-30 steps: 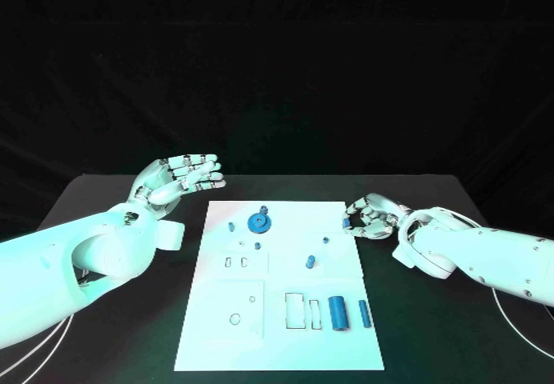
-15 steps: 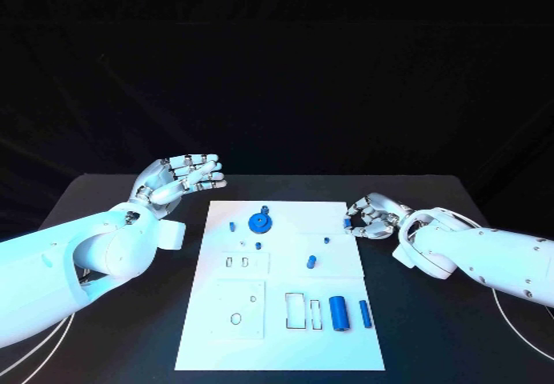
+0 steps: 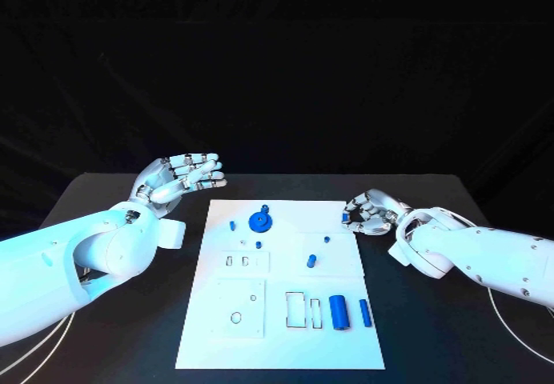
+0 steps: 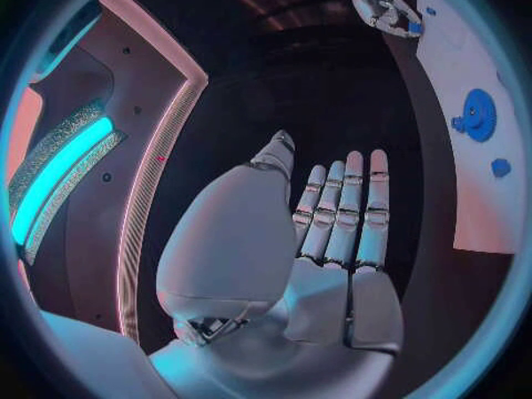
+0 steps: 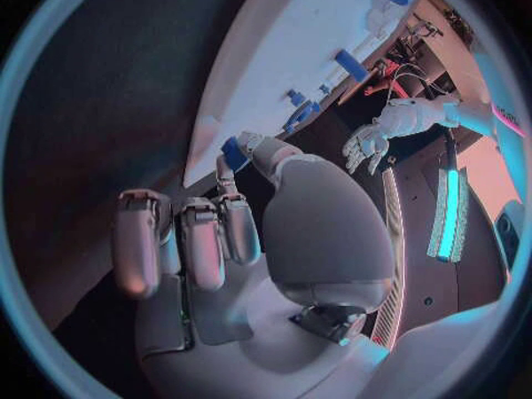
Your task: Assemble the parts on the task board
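Note:
The white task board (image 3: 283, 280) lies in the middle of the black table. On it are a blue gear (image 3: 261, 221), a short peg (image 3: 311, 260), a thick blue cylinder (image 3: 337, 312) and a thin rod (image 3: 365, 313). My right hand (image 3: 370, 212) hovers at the board's far right edge and pinches a small blue part (image 3: 347, 216) between thumb and finger. The right wrist view shows that part (image 5: 234, 148) at the fingertips, over the board's edge (image 5: 300, 35). My left hand (image 3: 179, 178) is raised left of the board with its fingers spread and nothing in it (image 4: 332, 230).
Small blue pieces (image 3: 234, 226) (image 3: 258, 245) (image 3: 327, 238) lie near the gear. Rectangular slots (image 3: 303, 310) and a round hole (image 3: 235, 318) sit in the board's near half. Black table (image 3: 450, 336) runs on both sides of the board.
My right hand has shifted slightly at the board's edge with the small blue part still pinched. The left hand has stayed where it was.

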You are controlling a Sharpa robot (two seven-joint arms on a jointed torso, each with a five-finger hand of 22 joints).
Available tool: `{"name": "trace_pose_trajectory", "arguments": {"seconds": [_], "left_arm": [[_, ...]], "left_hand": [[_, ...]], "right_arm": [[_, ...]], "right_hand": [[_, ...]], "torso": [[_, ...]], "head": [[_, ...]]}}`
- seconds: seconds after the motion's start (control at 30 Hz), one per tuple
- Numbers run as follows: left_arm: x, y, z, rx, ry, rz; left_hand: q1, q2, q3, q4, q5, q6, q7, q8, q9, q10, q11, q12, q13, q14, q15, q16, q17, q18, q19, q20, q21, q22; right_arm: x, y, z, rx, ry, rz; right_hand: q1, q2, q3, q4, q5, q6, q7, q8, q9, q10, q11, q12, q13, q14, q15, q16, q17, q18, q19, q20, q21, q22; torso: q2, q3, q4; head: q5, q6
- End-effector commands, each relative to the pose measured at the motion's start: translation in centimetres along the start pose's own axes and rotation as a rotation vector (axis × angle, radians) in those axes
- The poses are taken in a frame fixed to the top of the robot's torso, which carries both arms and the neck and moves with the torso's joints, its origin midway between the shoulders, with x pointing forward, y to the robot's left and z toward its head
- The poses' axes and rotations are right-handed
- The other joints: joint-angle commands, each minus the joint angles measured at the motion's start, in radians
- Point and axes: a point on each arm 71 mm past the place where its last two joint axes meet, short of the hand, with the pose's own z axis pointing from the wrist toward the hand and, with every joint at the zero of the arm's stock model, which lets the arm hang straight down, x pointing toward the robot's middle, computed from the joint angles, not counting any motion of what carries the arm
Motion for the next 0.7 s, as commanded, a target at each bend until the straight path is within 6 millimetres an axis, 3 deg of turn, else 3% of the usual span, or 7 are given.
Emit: {"name": "trace_pose_trajectory", "arguments": {"seconds": [0.03,0.37,0.7], "left_arm": [[0.2,-0.1,0.0,0.005,0.014,-0.010],[0.3,0.0,0.1,0.003,0.015,-0.011],[0.4,0.1,0.2,0.001,0.017,-0.012]], "left_hand": [[0.007,0.000,0.004,0.004,-0.006,-0.007,0.049,-0.006,0.001,-0.002,0.003,-0.005,0.000,-0.008,0.002,0.007,0.002,0.014,0.000,0.005,0.002,-0.001],[0.007,0.000,0.004,0.004,-0.006,-0.007,0.049,-0.006,0.001,-0.002,0.003,-0.005,0.000,-0.008,0.002,0.007,0.002,0.014,0.000,0.005,0.002,-0.001],[0.007,0.000,0.004,0.004,-0.007,-0.007,0.050,-0.006,0.002,-0.002,0.003,-0.006,0.000,-0.008,0.002,0.007,0.003,0.014,0.000,0.005,0.002,-0.001]], "right_arm": [[-0.2,0.3,0.0,0.017,-0.045,0.011],[0.1,3.9,0.6,0.005,-0.044,0.034],[3.7,10.5,1.0,-0.113,0.049,0.036]], "right_hand": [[-0.016,0.001,-0.001,0.008,0.006,0.010,-0.018,0.015,0.021,0.005,-0.007,0.007,0.103,0.094,-0.006,0.002,0.210,-0.012,0.003,-0.008,0.007,0.136],[-0.032,0.006,-0.003,0.019,0.007,0.007,-0.021,0.023,0.026,0.008,-0.010,0.009,0.106,0.095,-0.008,0.003,0.213,-0.014,0.007,-0.010,0.012,0.141],[-0.032,0.011,0.001,0.020,0.008,0.005,-0.022,0.024,0.027,0.008,-0.011,0.008,0.106,0.095,-0.009,0.003,0.214,-0.015,0.011,-0.011,0.016,0.145]], "torso": [[0.000,-0.0001,-0.0005],[-0.002,-0.0021,0.0005],[-0.001,-0.0023,0.0021]], "head": [[0.001,0.000],[0.000,-0.003],[0.023,-0.013]]}}
